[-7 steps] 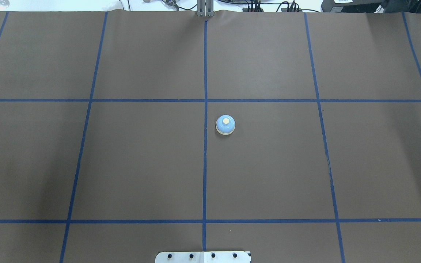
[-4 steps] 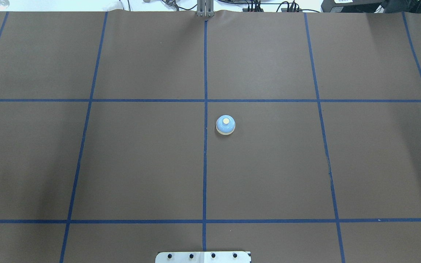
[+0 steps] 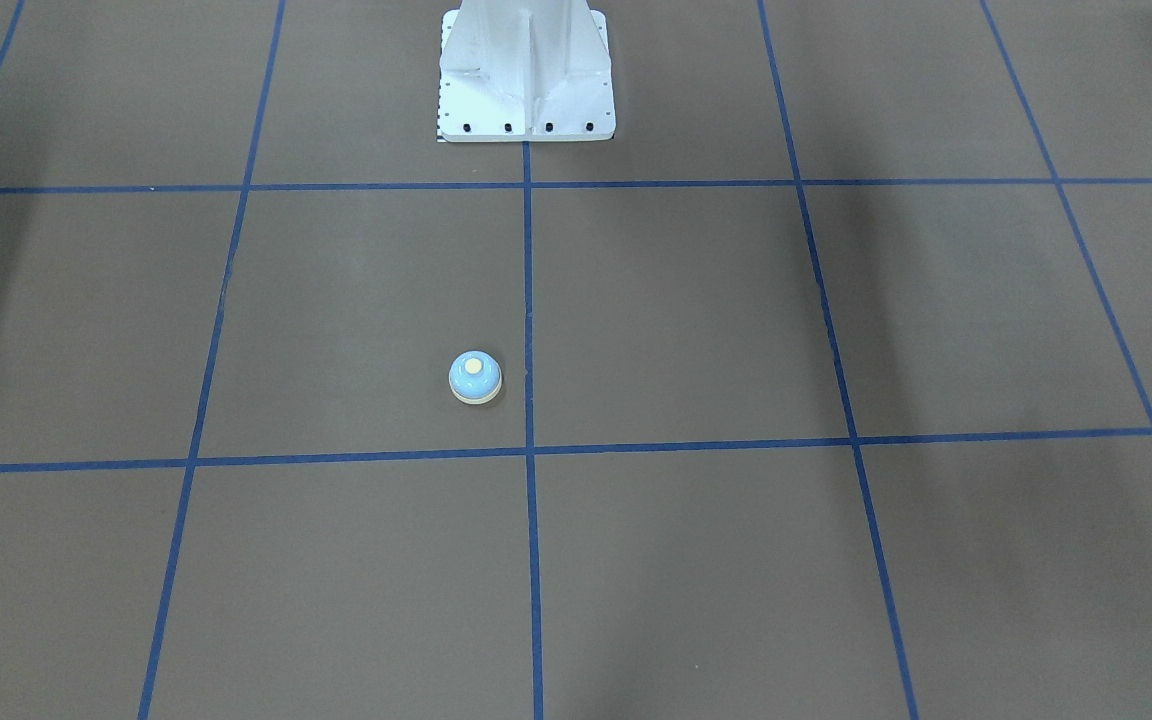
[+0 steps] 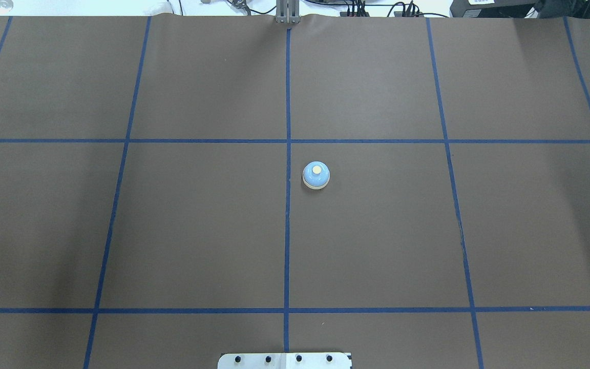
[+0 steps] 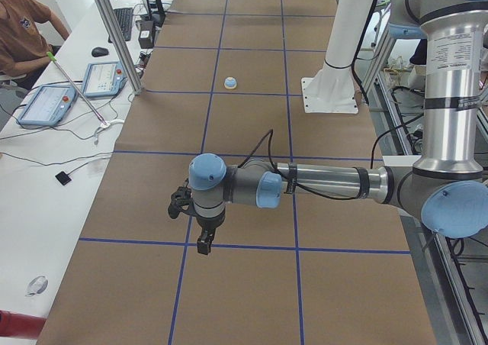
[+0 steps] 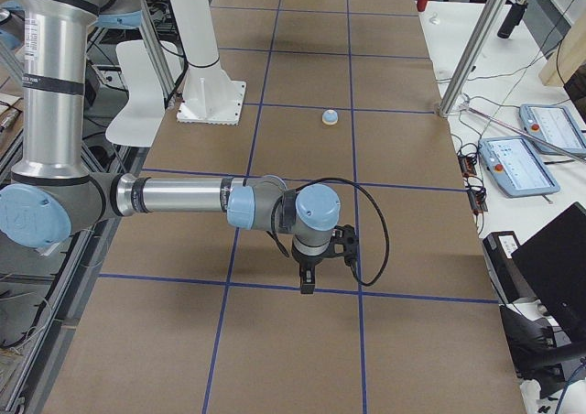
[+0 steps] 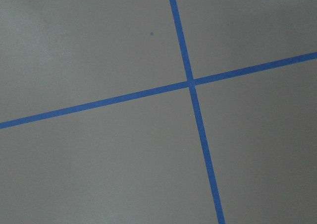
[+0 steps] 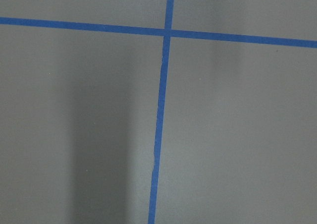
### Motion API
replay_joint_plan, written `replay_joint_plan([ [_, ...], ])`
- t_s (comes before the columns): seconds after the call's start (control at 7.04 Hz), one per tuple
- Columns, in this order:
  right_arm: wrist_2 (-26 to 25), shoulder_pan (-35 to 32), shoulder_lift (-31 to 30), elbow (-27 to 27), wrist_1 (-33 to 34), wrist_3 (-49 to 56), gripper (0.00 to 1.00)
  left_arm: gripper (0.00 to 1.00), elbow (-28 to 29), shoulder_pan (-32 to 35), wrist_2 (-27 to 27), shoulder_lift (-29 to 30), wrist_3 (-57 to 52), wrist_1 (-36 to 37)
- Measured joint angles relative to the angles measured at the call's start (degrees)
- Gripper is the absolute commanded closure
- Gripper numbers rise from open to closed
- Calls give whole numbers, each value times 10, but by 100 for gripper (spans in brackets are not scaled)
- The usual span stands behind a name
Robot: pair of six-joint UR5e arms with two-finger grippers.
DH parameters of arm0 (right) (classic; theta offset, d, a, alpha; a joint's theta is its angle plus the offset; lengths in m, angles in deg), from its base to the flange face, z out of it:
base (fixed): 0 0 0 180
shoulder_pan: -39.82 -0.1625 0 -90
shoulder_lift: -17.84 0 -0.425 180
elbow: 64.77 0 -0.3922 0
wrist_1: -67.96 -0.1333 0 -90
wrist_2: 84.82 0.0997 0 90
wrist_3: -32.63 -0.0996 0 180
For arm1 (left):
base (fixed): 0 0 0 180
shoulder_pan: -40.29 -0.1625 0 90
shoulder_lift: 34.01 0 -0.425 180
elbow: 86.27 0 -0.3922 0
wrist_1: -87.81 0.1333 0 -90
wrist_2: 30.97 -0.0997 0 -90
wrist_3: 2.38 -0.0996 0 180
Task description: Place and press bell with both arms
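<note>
The bell [image 4: 316, 175], light blue with a cream button, stands upright on the brown mat just right of the centre tape line. It also shows in the front-facing view [image 3: 475, 377] and far off in both side views [image 5: 230, 82] [image 6: 330, 116]. Neither arm shows in the overhead or front-facing view. My left gripper [image 5: 204, 244] points down above a tape line, far from the bell. My right gripper [image 6: 307, 286] also points down, far from the bell. I cannot tell whether either is open or shut. Both wrist views show only mat and blue tape.
The white pedestal [image 3: 526, 80] is bolted at the robot's side of the table [image 4: 285, 360]. Aluminium posts [image 5: 114, 32] [image 6: 476, 48] stand at the far table edge. Teach pendants [image 5: 46, 104] [image 6: 517, 162] and cables lie on the side bench beside a seated operator [image 5: 19, 32].
</note>
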Motion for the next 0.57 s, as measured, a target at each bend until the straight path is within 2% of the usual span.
replay_joint_plan([
  [0.57, 0, -9, 2, -16, 32, 0, 0, 0, -2, 0, -2, -6, 4, -1],
])
